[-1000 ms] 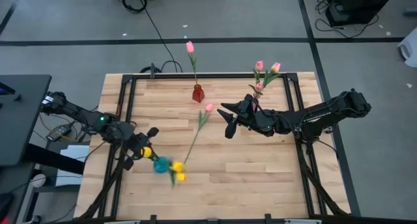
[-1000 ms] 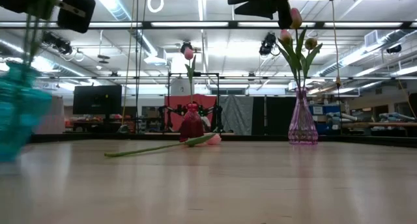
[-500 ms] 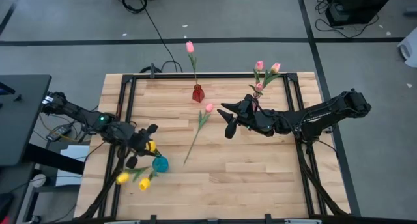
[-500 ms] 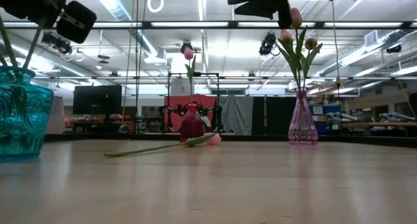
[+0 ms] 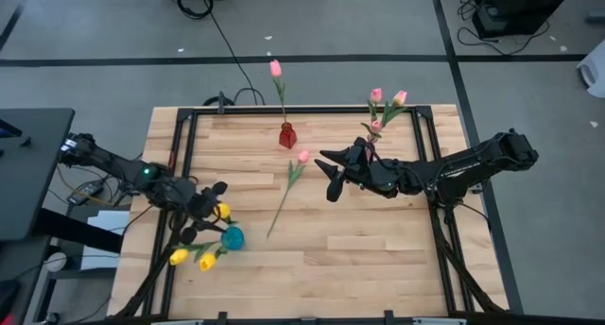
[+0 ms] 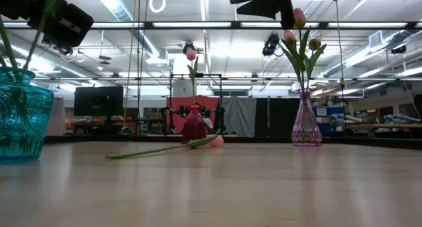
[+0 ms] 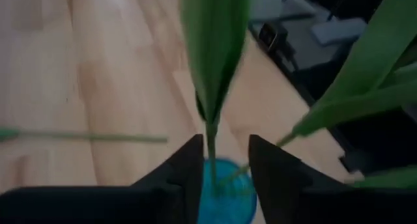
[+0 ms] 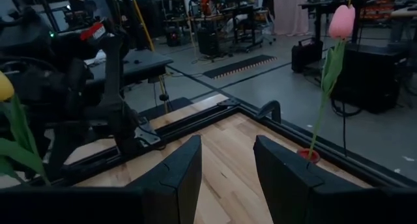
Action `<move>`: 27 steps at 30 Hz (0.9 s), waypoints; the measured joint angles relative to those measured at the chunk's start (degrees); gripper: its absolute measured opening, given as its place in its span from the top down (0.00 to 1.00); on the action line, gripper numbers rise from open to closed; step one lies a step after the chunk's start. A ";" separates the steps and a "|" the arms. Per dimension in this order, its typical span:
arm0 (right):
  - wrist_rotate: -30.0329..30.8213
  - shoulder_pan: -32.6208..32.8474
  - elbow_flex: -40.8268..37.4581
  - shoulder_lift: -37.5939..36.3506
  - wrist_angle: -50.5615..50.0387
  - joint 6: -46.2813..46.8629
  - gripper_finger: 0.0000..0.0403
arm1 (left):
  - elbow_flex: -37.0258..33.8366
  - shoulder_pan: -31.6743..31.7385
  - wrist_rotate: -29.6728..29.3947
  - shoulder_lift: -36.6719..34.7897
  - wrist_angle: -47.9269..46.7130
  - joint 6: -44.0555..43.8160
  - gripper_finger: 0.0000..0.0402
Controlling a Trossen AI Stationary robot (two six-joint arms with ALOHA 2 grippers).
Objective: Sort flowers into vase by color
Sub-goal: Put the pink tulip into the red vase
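Observation:
A teal vase (image 5: 233,237) (image 6: 23,115) stands near the table's left near corner with yellow flowers in it. Two of their heads (image 5: 192,260) lean out toward the near left. My left gripper (image 5: 210,212) (image 7: 226,162) hovers open just above the vase, a green stem (image 7: 210,140) between its fingers. One pink tulip (image 5: 286,193) (image 6: 165,149) lies flat on the table's middle. My right gripper (image 5: 329,177) (image 8: 227,165) hangs open and holds nothing, over the table right of centre. A red vase (image 5: 286,136) holds one pink flower. A purple vase (image 6: 306,121) holds several pink ones. My left gripper points down over the teal vase's mouth (image 7: 225,193). One yellow flower's stem (image 7: 210,152) rises through the gap between the open fingers, close beside one finger (image 7: 193,164). Whether that finger touches the stem, I cannot tell.
A black frame (image 5: 180,145) runs round the tabletop's edges. The red vase stands at the far middle, the purple vase at the far right under my right arm. Bare wood lies between the loose tulip and the near edge.
The teal vase, tilted and blurred a second ago, now stands upright and still. Its yellow flower heads have swung from the vase's right to lean toward the near left. My left gripper has stayed just above the vase.

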 joint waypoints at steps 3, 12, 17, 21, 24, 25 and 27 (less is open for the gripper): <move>-0.02 0.00 0.00 0.00 -0.17 0.86 0.62 | 3.51 0.35 -1.26 -0.05 -7.02 -0.40 0.63; -0.91 0.00 0.00 0.00 -0.14 0.82 0.62 | 8.54 0.44 -11.20 0.02 -15.92 -4.27 0.61; -1.95 0.00 0.00 0.00 -0.17 -0.12 0.62 | 8.84 1.34 -14.17 -0.02 -16.62 -4.46 0.61; -1.97 0.00 0.00 0.00 -0.14 -1.47 0.62 | 9.72 3.81 -18.08 0.00 -16.48 -5.45 0.61; -1.98 0.00 0.00 0.00 -0.02 -3.11 0.62 | 11.10 5.39 -21.57 -0.01 -15.34 -5.81 0.61; -2.02 0.00 0.00 0.00 0.04 -3.73 0.62 | 11.74 5.82 -22.70 -0.02 -14.88 -5.78 0.61; -2.67 -0.02 0.00 0.00 0.11 -5.22 0.62 | 12.89 6.50 -26.19 -0.02 -13.95 -5.14 0.61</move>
